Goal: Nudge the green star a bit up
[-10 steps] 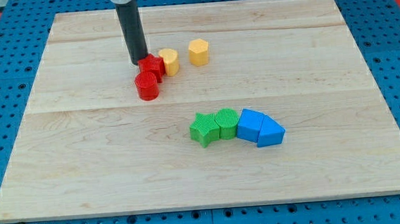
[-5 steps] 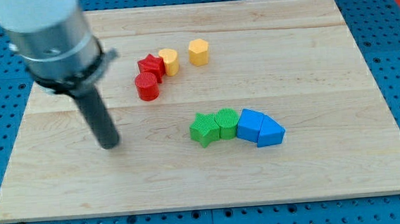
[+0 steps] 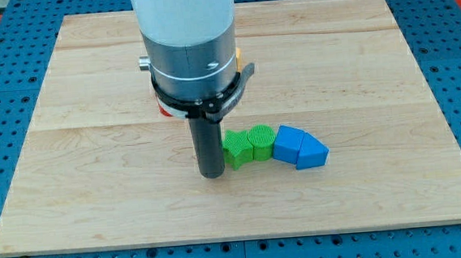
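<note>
Green star [image 3: 233,149] sat near the middle of the board [image 3: 373,70], a little toward the view's bottom, with my tip [image 3: 212,174] planted just at its left and slightly below — close enough that contact could not be ruled in or out. That low-left station looked deliberate: a push toward the view's top needs the rod to start beneath the block, though from here it seemed more beside than under. The rod carried nothing; it has nothing to clench, only a blunt end to shove with. Pressed against the star's right side was a second green block [image 3: 261,141], ribbed, its shape a cylinder, and beyond it two blue blocks [image 3: 299,147] huddled together — a chain that would likely drag along if the star got bumped sideways. The arm's big housing [image 3: 188,42] blocked plenty: only a red sliver [image 3: 163,112] peeped out at its left edge and a yellow scrap [image 3: 237,54] at its right, shapes impossible to call.
</note>
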Tool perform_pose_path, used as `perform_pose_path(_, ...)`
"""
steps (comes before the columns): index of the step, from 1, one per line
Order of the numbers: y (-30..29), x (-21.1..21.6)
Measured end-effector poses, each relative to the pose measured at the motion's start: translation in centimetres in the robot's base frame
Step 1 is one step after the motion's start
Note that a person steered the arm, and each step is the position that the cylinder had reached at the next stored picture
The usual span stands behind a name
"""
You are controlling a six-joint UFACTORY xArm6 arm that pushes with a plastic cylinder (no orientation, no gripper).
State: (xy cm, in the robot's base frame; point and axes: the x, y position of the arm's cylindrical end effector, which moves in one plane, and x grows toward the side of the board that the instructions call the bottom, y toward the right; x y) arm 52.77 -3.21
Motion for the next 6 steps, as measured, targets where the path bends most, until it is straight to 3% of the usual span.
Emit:
perform_pose_path(1, 0.0, -0.9)
perform_pose_path(3, 0.0, 1.6)
perform_pose_path(6, -0.1, -2.2)
